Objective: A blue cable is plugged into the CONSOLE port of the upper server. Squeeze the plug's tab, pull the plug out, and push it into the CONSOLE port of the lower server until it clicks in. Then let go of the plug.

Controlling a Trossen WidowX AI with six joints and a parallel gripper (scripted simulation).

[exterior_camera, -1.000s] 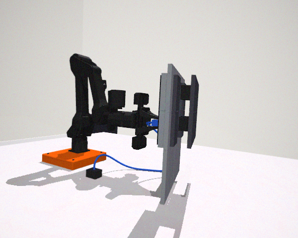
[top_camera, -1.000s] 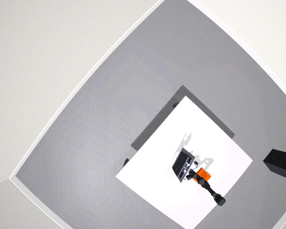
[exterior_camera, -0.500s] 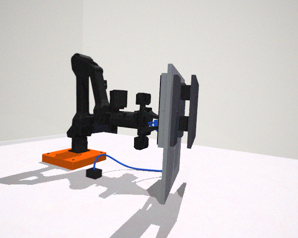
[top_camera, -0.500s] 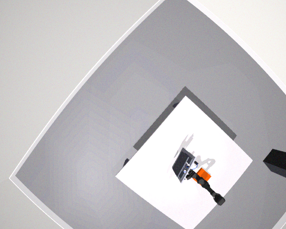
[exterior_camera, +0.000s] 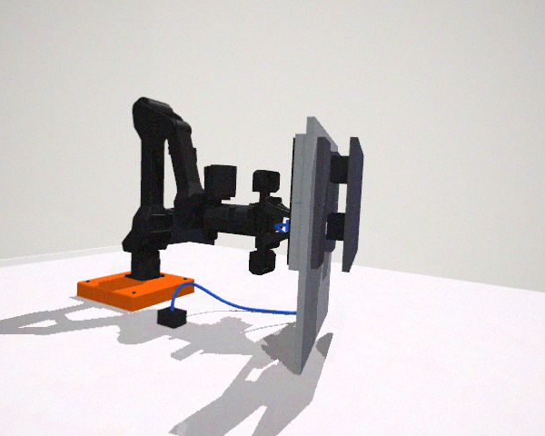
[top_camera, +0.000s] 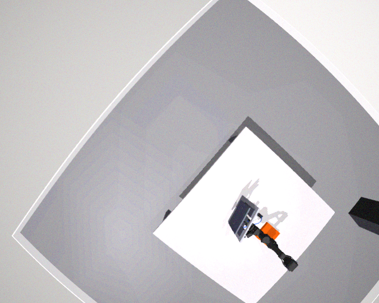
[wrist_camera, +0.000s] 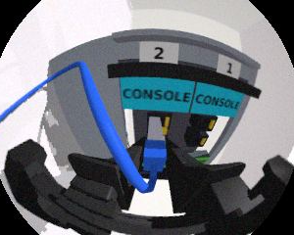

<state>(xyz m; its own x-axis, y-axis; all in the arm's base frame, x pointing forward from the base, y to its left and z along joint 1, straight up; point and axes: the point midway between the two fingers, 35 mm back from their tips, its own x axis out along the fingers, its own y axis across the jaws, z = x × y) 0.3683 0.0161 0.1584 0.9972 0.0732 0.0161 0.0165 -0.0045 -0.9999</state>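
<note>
So, progress check: looks to me like the pull-out half is done and the push-in is what's going on now. The tool (top_camera: 248, 231) (exterior_camera: 287, 226) (wrist_camera: 155, 140) is closed on the blue plug (exterior_camera: 285, 225) (wrist_camera: 155, 157), one finger on either side. In the wrist view the plug is in front of the CONSOLE port under the "2" tag, while the sockets (wrist_camera: 198, 129) under the "1" tag have nothing in them. From the side it's below the seam across the upright panel (top_camera: 257, 209) (exterior_camera: 304, 304) (wrist_camera: 83, 105), so I'd guess 2 is the lower server. Can't tell how deep the nose is or whether it's clicked, the fingers and panel edge hide that. What's left, I reckon, is pushing until it latches, then letting go and backing off. As for direction, the plug's pale nose points away from the arm and into the panel face, and its long axis runs about level, roughly square to the panel. The blue cable (top_camera: 259, 221) (exterior_camera: 216, 299) (wrist_camera: 104, 124) comes off the back end and loops off to the side in the wrist view.
</note>
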